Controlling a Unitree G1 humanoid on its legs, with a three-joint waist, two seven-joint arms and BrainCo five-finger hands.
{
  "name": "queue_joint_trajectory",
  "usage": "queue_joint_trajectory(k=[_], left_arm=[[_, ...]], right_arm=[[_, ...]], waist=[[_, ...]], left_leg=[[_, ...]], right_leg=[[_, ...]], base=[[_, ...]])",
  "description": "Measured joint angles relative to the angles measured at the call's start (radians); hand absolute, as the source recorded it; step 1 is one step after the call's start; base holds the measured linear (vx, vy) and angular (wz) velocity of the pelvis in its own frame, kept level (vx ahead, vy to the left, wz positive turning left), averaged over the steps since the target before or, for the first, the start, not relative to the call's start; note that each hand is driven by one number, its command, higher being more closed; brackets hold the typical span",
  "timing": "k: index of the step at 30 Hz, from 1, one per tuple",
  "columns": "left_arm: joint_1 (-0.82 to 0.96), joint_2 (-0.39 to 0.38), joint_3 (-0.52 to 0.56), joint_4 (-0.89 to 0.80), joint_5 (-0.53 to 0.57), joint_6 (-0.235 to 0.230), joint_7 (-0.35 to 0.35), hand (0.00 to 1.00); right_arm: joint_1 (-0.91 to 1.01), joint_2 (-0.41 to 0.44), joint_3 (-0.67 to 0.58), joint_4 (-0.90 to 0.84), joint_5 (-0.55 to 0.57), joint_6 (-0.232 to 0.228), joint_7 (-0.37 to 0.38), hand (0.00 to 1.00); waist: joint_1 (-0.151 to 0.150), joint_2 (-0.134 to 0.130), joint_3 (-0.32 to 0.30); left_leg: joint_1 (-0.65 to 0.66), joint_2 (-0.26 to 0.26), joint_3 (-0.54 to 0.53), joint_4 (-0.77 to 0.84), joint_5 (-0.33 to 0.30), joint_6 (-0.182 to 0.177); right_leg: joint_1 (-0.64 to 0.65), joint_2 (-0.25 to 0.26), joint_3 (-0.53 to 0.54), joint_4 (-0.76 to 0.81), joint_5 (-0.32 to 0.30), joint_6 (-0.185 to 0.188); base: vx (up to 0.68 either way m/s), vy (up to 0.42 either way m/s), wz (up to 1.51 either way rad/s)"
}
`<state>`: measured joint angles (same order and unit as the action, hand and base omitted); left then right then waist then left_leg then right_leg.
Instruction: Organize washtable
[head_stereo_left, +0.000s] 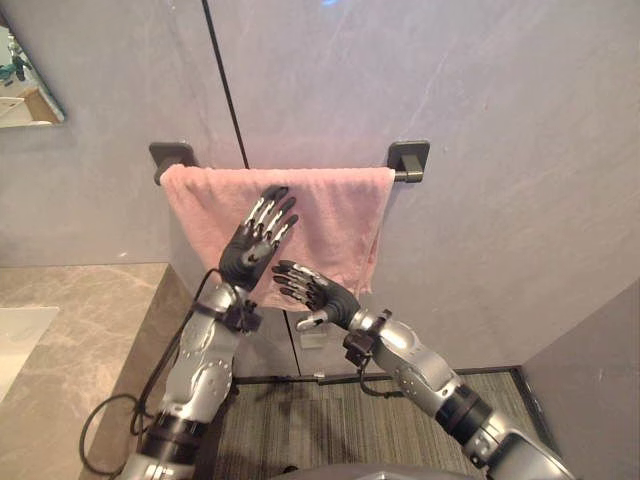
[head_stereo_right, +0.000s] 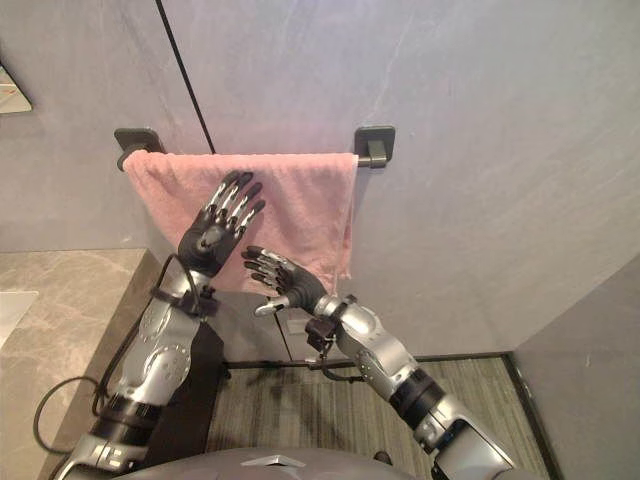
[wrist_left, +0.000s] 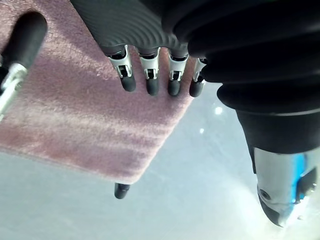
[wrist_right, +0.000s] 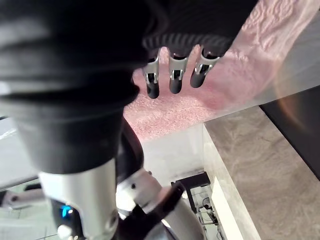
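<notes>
A pink towel (head_stereo_left: 330, 215) hangs folded over a dark wall rail (head_stereo_left: 405, 160) on the grey wall. My left hand (head_stereo_left: 258, 243) is raised in front of the towel's middle, palm toward me, fingers straight and spread, open. My right hand (head_stereo_left: 310, 290) hovers just below it at the towel's lower edge, fingers relaxed and slightly bent, holding nothing. In the left wrist view the fingertips (wrist_left: 150, 85) lie close over the pink towel (wrist_left: 75, 120). In the right wrist view the fingers (wrist_right: 172, 80) point at the towel (wrist_right: 210, 95).
A stone washtable counter (head_stereo_left: 90, 340) runs along the left, with a white basin edge (head_stereo_left: 15, 335) at the far left. A mirror corner (head_stereo_left: 25, 90) shows at the upper left. Ribbed floor mat (head_stereo_left: 330, 420) lies below the towel.
</notes>
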<state>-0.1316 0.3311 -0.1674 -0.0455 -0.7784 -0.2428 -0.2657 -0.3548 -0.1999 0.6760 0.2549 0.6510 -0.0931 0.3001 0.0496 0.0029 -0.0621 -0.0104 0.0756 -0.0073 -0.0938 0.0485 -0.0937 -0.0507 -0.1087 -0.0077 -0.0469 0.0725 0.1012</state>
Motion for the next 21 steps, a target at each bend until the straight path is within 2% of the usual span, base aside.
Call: queue_joint_trajectory(k=[7, 12, 18, 21], left_arm=[[-0.118, 0.0, -0.011, 0.104, 0.0, 0.0, 0.066, 0.0], [-0.151, -0.003, 0.015, 0.104, 0.0, -0.002, 0.11, 0.0], [-0.137, -0.008, 0.101, 0.104, 0.001, -0.006, 0.131, 0.0], [-0.088, -0.017, 0.162, 0.104, 0.004, -0.006, 0.133, 0.0]], right_arm=[[-0.145, 0.06, -0.054, 0.154, 0.038, 0.003, -0.089, 0.0], [-0.179, 0.061, -0.26, 0.189, 0.04, -0.003, -0.184, 0.0], [-0.146, 0.049, -0.422, 0.17, 0.044, -0.011, -0.204, 0.0], [-0.069, 0.044, -0.548, 0.133, 0.044, -0.013, -0.226, 0.0]], waist=[[0.002, 0.015, 0.02], [0.006, 0.014, 0.047], [-0.009, 0.009, 0.062], [-0.011, 0.008, 0.073]], left_leg=[[0.001, 0.001, 0.002, 0.0, 0.0, 0.0], [-0.003, 0.001, 0.008, 0.0, 0.0, 0.0], [-0.001, 0.001, 0.022, 0.0, -0.001, 0.0], [0.0, 0.001, 0.025, 0.0, -0.002, 0.002]], right_leg=[[0.0, 0.002, 0.002, 0.0, 0.002, -0.001], [-0.013, 0.002, 0.008, 0.0, 0.003, -0.002], [-0.018, 0.004, 0.02, -0.002, 0.003, -0.002], [-0.018, 0.003, 0.023, -0.003, 0.004, -0.001]], base=[[0.0, 0.0, 0.0], [0.0, 0.0, -0.02], [0.02, -0.005, -0.06], [0.0, 0.001, -0.01]])
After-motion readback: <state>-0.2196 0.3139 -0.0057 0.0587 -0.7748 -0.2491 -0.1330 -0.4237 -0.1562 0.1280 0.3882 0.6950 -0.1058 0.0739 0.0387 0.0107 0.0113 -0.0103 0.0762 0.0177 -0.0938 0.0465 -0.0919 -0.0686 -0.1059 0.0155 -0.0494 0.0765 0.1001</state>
